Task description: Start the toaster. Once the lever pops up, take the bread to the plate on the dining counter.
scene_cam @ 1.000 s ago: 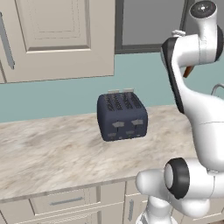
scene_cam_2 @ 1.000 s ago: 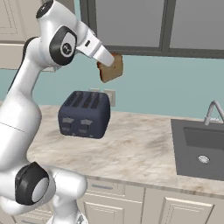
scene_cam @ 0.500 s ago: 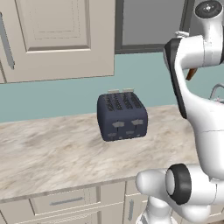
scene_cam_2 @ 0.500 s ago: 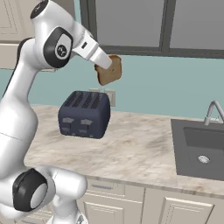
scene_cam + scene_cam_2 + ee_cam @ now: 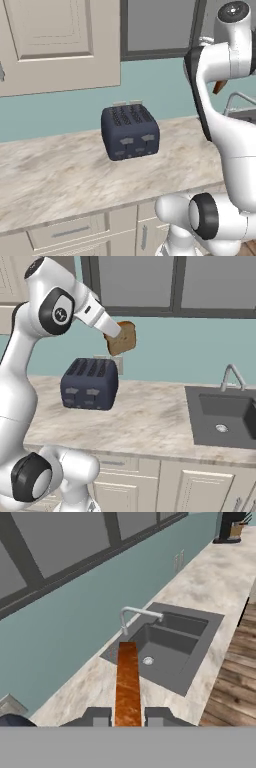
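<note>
The dark navy toaster (image 5: 131, 132) (image 5: 90, 383) stands on the marble worktop (image 5: 150, 421) against the teal wall. My gripper (image 5: 112, 331) (image 5: 127, 717) is up in the air, above and to the right of the toaster, shut on the bread (image 5: 121, 338). The brown slice hangs upright and clear of the slots. In the hand view the bread (image 5: 127, 682) runs edge-on between my fingertips (image 5: 97, 716). A brown sliver of the bread (image 5: 218, 87) peeks out behind my arm in the left base view. The plate and the dining counter are out of view.
A dark sink (image 5: 225, 416) (image 5: 170, 644) with a curved faucet (image 5: 231, 376) (image 5: 137, 614) is set in the worktop right of the toaster. Wall cabinets (image 5: 55, 40) hang above. Wooden floor (image 5: 235, 682) lies beyond the counter edge, and a dark knife block (image 5: 230, 527) stands far along.
Both base views have slid slightly, so the toaster sits a little further left in each: the camera moved. The bread stays gripped, at nearly the same height.
</note>
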Robot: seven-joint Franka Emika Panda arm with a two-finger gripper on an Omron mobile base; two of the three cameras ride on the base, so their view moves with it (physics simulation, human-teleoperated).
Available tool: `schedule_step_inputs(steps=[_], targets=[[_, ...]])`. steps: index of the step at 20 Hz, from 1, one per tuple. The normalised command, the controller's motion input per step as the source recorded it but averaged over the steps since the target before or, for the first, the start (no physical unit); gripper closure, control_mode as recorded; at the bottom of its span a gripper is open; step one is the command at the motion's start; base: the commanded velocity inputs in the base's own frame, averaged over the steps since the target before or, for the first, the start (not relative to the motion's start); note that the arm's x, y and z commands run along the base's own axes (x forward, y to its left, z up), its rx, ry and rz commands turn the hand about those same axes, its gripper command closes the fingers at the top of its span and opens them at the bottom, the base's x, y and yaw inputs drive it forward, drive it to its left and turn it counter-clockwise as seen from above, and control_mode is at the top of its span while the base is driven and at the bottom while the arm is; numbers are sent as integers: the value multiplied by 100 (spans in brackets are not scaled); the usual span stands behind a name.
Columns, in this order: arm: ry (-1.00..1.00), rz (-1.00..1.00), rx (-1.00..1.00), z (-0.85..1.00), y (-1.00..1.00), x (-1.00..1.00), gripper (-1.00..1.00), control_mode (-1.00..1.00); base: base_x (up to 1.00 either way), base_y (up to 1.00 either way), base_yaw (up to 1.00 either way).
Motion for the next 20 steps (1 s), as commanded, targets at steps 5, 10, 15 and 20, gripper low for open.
schedule_step_inputs(steps=[5,10,15,20], targets=[[0,0,0,0,0,0,100,100,-43,11,-43],[0,0,0,0,0,0,100,100,-44,12,-51],[0,0,0,0,0,0,100,100,-39,14,-58],[0,0,0,0,0,0,100,100,-37,14,-62]])
